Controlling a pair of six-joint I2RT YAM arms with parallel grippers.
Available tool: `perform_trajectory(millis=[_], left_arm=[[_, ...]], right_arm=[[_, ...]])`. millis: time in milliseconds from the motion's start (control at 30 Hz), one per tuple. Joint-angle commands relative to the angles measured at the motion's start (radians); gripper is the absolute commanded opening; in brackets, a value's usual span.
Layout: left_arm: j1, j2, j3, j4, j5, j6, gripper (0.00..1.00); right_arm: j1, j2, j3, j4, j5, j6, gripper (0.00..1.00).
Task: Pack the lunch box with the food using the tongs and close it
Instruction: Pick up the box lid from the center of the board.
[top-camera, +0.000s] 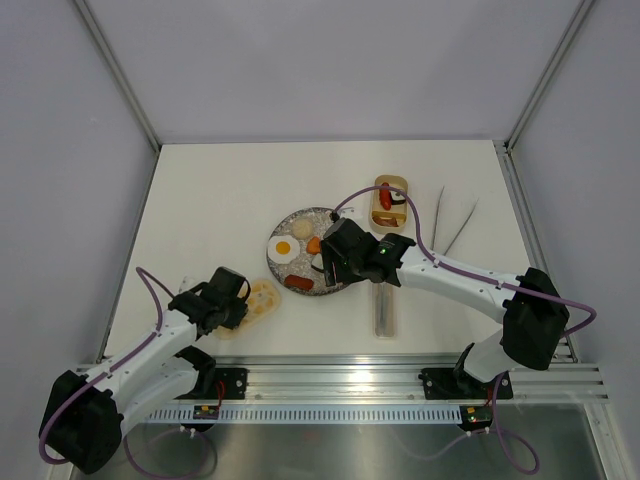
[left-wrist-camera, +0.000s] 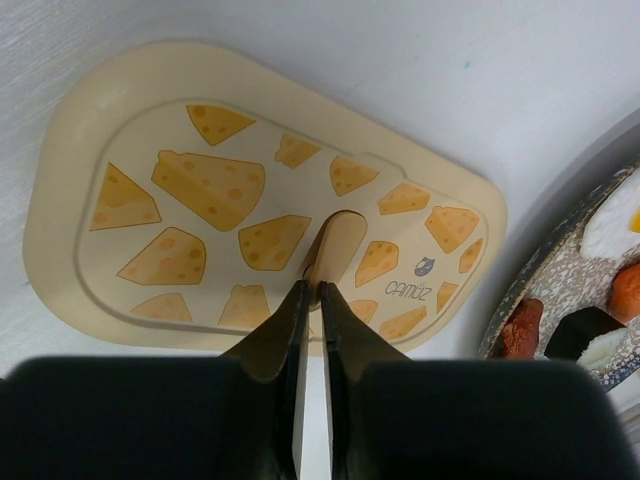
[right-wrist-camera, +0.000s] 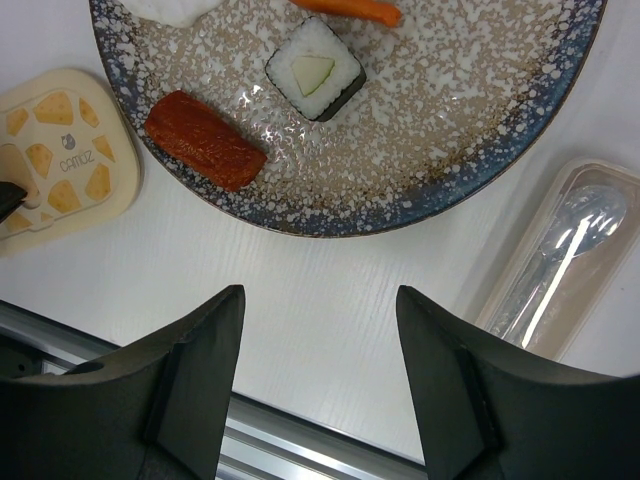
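You have the left gripper (left-wrist-camera: 311, 290) pressed nearly together on the raised tab (left-wrist-camera: 338, 235) of the cheese-patterned lid (left-wrist-camera: 200, 190), which lies flat on the table (left-wrist-camera: 400, 60) just left of the speckled plate (right-wrist-camera: 450, 130). Your right gripper (right-wrist-camera: 320, 330) hangs spread wide and empty above the table at the plate's near rim, with a sausage (right-wrist-camera: 205, 140) and a sushi roll (right-wrist-camera: 315, 68) on the plate ahead of it and the clear cutlery case (right-wrist-camera: 560, 260) to its right. You will find the lunch box (top-camera: 391, 181) uncovered beyond the plate with food already in it, and the tongs (top-camera: 440, 218) lying untouched to its right.
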Motion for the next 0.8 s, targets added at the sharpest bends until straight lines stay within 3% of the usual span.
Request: perform_trajectory(millis=[0, 100, 767], left_arm=[[-0.004, 0.010, 0.022, -0.023, -0.040, -0.011, 0.07], [-0.002, 0.009, 0.028, -0.028, -0.045, -0.006, 0.00], [-0.004, -0.091, 0.198, -0.123, -0.086, 0.159, 0.00]], right_arm=[[-0.001, -0.009, 0.007, -0.001, -0.001, -0.012, 0.70], [-0.001, -0.009, 0.009, 0.002, -0.003, -0.013, 0.70], [-0.001, -0.019, 0.041, 0.014, -0.027, -0.015, 0.70]])
